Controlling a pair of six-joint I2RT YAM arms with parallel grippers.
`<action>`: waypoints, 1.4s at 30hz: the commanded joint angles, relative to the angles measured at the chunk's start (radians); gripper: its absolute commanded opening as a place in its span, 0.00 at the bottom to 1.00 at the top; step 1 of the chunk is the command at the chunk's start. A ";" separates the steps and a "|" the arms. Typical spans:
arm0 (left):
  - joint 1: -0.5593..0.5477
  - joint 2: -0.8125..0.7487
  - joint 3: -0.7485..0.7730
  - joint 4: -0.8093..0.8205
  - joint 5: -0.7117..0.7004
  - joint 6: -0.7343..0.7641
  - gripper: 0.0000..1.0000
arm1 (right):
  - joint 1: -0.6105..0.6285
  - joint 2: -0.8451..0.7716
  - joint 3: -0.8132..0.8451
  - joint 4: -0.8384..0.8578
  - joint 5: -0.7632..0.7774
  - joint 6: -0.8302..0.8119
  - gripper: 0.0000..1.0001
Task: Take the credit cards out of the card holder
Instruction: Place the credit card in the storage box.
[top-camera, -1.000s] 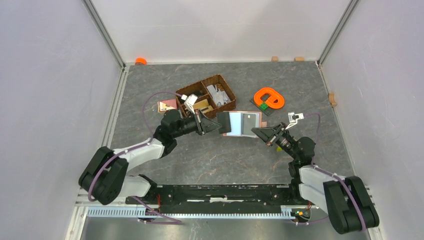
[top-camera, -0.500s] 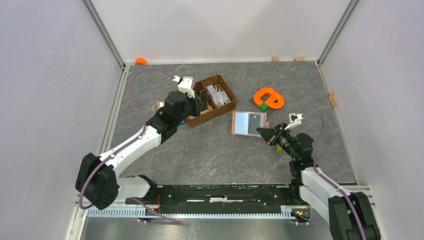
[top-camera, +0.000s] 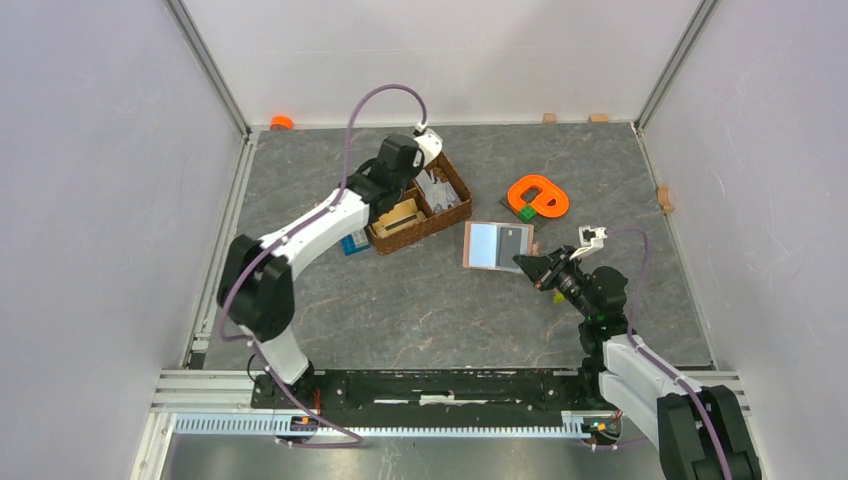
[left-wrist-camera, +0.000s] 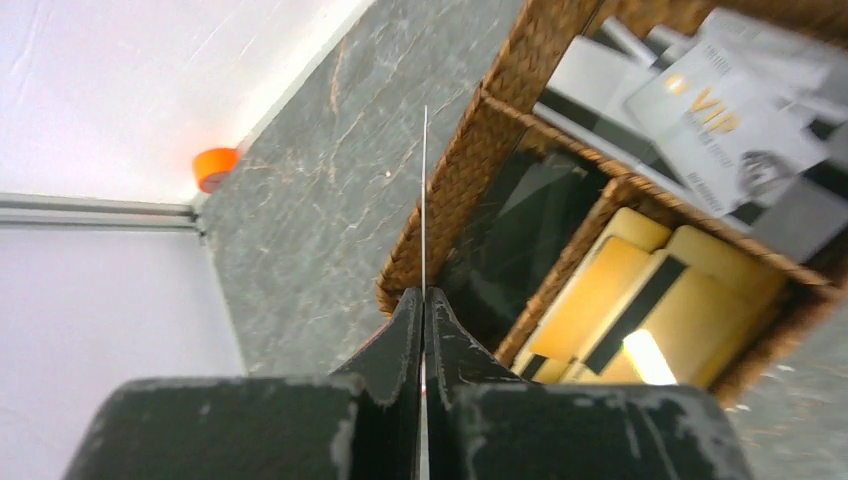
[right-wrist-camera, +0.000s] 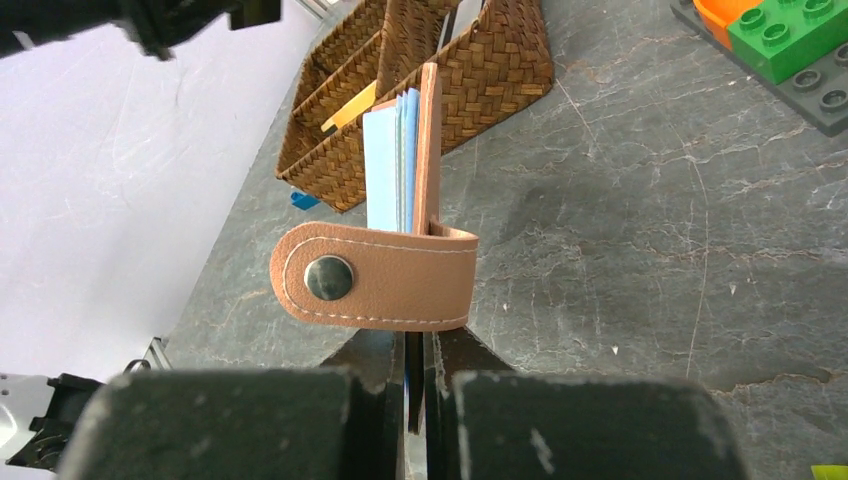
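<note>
Showing the table (top-camera: 430, 310) from above: white walls close it on the left, rear and right, and the arms' base rail runs along its near edge. The widest bare stretch lies in the near half, between the two arms. The far half holds a wicker basket (top-camera: 425, 228) left of centre and an orange toy piece (top-camera: 538, 197) on bricks to its right. A small blue item (top-camera: 352, 243) lies just beside the basket's near-left corner. A small orange object (top-camera: 282, 122) sits in the far-left corner.

The left end effector (top-camera: 408, 158) reaches out over the basket's far side. In the left wrist view, its fingers (left-wrist-camera: 440, 345) are pressed together on a thin card (left-wrist-camera: 424, 200) seen edge-on, so that its colour cannot be told. That card projects straight out from the fingertips and crosses the basket's outer rim (left-wrist-camera: 455, 190). Beyond the rim, one compartment holds yellow cards, another grey-white ones.

The right end effector (top-camera: 530, 265) is clamped on the card holder (top-camera: 497, 245), which is held between the basket and the right arm, just near of the orange piece. In the right wrist view, the holder (right-wrist-camera: 430, 150) stands on edge directly beyond the closed fingertips. Its snap tab (right-wrist-camera: 375, 277) curls leftward across them. The inner sleeves (right-wrist-camera: 385, 170) remain stacked against the holder's left face, pale blue edges showing.
</note>
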 joint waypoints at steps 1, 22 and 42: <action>0.005 0.123 0.099 -0.081 -0.083 0.253 0.02 | -0.004 -0.011 0.011 0.074 -0.008 0.014 0.00; 0.057 0.301 0.220 -0.212 -0.108 0.323 0.33 | -0.003 0.063 0.002 0.162 -0.062 0.065 0.00; 0.030 -0.329 -0.295 0.179 0.466 -1.002 1.00 | -0.004 0.187 0.024 0.377 -0.203 0.141 0.00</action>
